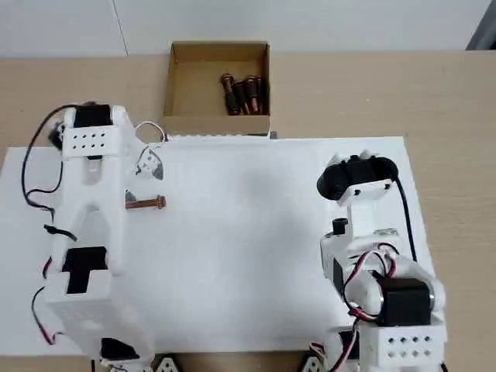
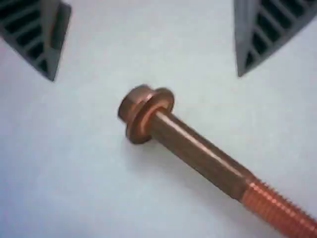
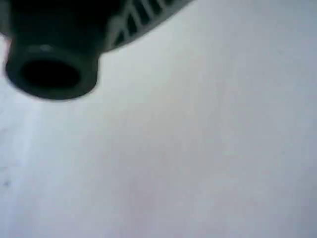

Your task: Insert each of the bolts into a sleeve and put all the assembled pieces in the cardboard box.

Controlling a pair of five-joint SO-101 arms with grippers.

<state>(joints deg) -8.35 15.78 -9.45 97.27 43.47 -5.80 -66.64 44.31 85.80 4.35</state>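
A copper bolt (image 1: 146, 203) lies on the white sheet (image 1: 256, 232) at the left, its flanged head (image 2: 143, 111) pointing to the right. My left gripper (image 1: 141, 180) hangs open just above it, and the bolt's head (image 2: 143, 111) sits below the gap between the two fingertips (image 2: 49, 64). My right gripper (image 1: 341, 232) is at the right side of the sheet, shut on a black sleeve (image 1: 339, 226). The sleeve's open end (image 3: 49, 72) shows beside a ribbed finger (image 3: 138, 15). The cardboard box (image 1: 190, 93) stands at the back with several bolt-and-sleeve pieces (image 1: 244, 93) inside.
The white sheet covers most of the wooden table (image 1: 449, 116). Both arms' white bodies (image 1: 85, 256) (image 1: 387, 302) stand at the near corners, with loose cables (image 1: 31, 186) beside the left one. The box's near wall (image 1: 217, 124) borders the sheet's far edge.
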